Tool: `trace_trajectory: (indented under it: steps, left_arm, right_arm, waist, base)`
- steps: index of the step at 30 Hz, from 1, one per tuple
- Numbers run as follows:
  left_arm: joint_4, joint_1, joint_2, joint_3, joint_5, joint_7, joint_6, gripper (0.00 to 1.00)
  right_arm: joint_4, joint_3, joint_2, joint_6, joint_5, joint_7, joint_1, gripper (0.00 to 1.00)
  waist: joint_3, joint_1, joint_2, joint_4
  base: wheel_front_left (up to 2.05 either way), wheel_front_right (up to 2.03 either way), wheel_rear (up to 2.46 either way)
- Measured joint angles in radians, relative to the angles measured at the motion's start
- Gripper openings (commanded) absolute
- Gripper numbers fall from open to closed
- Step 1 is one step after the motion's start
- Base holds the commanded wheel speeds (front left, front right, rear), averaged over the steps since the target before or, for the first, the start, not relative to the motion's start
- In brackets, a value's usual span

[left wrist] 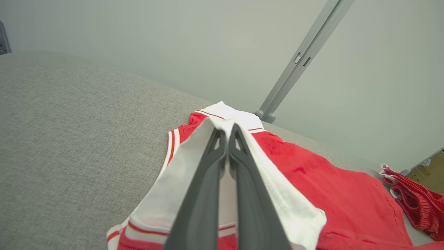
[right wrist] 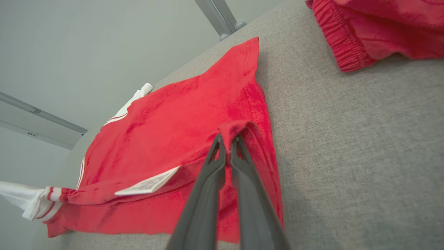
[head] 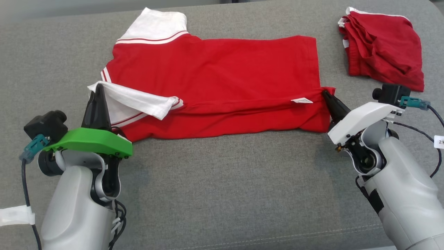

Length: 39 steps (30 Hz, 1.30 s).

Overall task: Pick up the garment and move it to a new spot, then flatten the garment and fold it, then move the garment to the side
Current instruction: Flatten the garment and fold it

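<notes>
The garment is a red shirt with white, red-striped sleeves, spread across the grey cushion with its near long edge lifted and folded partway over. My left gripper is shut on the white near sleeve at the shirt's left end, holding it raised. My right gripper is shut on the red hem corner at the right end. A white care label shows on the turned-over edge. The far white sleeve lies flat at the back.
A second red garment, crumpled, lies at the back right of the cushion, close beyond my right wrist camera. Bare grey cushion stretches between my two arms toward the front edge. A grey metal post stands behind the cushion.
</notes>
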Motion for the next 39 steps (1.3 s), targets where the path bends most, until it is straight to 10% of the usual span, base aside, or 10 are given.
trace_trajectory:
  steps: [12, 13, 15, 16, 39]
  left_arm:
    - [0.148, -0.135, -0.001, 0.000, 0.035, -0.011, 0.009, 0.00]
    - [0.158, -0.143, -0.001, 0.000, 0.038, -0.014, 0.009, 0.00]
    - [0.179, -0.155, -0.001, 0.000, 0.039, -0.016, 0.009, 0.61]
    - [0.183, -0.159, -0.002, 0.001, 0.040, -0.016, 0.009, 1.00]
    - [0.252, 0.030, -0.012, 0.096, -0.098, -0.047, -0.086, 1.00]
  right_arm:
    - [0.082, 0.031, 0.037, -0.008, -0.036, -0.001, -0.117, 0.02]
    - [0.091, 0.032, 0.038, -0.008, -0.037, -0.005, -0.122, 0.27]
    - [0.102, 0.031, 0.037, -0.008, -0.046, -0.025, -0.132, 1.00]
    - [0.105, 0.030, 0.038, -0.008, -0.047, -0.035, -0.136, 1.00]
    - [0.108, -0.013, 0.039, 0.024, -0.035, -0.265, 0.033, 1.00]
  waist:
    - [0.082, 0.0000, 0.0000, -0.029]
    - [0.085, 0.0000, 0.0000, -0.031]
    - [0.089, 0.0000, 0.0000, -0.033]
    - [0.090, 0.0000, 0.0000, -0.033]
    - [-0.011, 0.0000, 0.0000, 0.007]
  base:
    - [0.00, 0.00, 0.00]
    - [0.00, 0.00, 0.00]
    - [0.00, 0.00, 0.00]
    - [0.00, 0.00, 0.00]
    - [0.00, 0.00, 0.00]
